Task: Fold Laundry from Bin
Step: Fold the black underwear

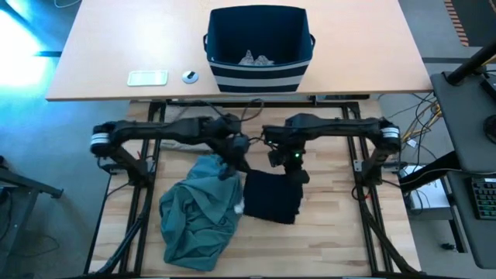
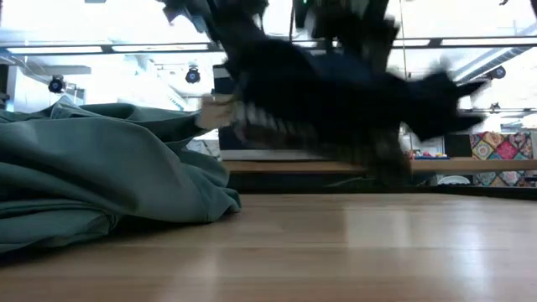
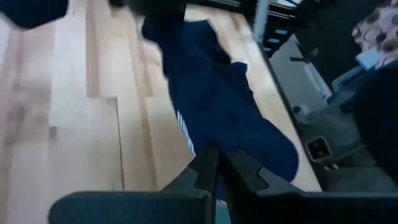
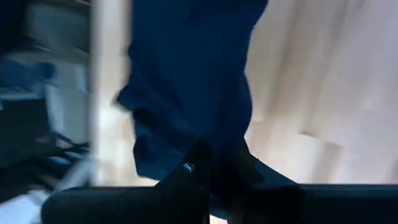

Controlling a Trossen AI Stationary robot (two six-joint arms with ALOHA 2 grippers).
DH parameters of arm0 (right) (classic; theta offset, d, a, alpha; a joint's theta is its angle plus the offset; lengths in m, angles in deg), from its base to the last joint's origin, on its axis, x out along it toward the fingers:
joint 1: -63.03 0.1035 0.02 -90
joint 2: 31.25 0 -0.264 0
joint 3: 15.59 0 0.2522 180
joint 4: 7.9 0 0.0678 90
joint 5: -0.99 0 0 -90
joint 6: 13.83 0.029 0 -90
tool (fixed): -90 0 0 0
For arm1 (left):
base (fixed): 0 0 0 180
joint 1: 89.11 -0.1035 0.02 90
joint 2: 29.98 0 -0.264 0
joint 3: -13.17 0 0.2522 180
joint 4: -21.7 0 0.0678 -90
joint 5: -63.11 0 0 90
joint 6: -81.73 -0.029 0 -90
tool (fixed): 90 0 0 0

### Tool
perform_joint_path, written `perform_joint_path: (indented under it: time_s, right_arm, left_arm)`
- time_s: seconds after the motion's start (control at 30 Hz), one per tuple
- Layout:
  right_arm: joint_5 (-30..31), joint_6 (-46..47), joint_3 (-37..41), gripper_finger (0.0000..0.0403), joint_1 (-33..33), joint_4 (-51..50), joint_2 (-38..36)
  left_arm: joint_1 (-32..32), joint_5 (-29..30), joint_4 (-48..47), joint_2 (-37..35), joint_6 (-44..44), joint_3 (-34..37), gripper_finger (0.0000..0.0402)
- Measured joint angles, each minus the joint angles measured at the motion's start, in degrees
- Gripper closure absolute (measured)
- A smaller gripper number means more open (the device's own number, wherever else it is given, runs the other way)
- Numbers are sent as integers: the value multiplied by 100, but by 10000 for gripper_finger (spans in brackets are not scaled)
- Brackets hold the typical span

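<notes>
Both the left gripper [image 1: 230, 167] and right gripper [image 1: 296, 169] are clamped shut on the soft navy cloth garment [image 1: 271, 195], holding its top edge above the wooden table [image 1: 333, 232], probably to spread it for folding.

Got both arms reaching in toward the middle of the counter, elbows out wide, wrists nearly meeting. My left tool [image 1: 230, 167] is clamped tight with its fingers [image 3: 205, 174] pressed together, and the right tool [image 1: 294, 167] sits just beside it, pinched closed too, both pointing down.
</notes>
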Motion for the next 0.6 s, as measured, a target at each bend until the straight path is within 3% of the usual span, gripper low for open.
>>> perform_joint_path:
  time_s: [0.1,0.2,0.33,0.6]
  right_arm:
    - [506,-589,599,390,-348,535,264]
    - [1191,-885,1060,376,-827,1271,569]
    - [1772,-1090,1162,340,-1449,1460,917]
    - [2322,-1257,977,233,-2144,1376,718]
  left_arm:
    - [-256,-85,613,636,38,262,401]
    - [-561,350,837,1358,-53,367,401]
    - [-1077,697,743,2104,-268,198,400]
    - [-2026,719,368,2389,-432,-376,355]
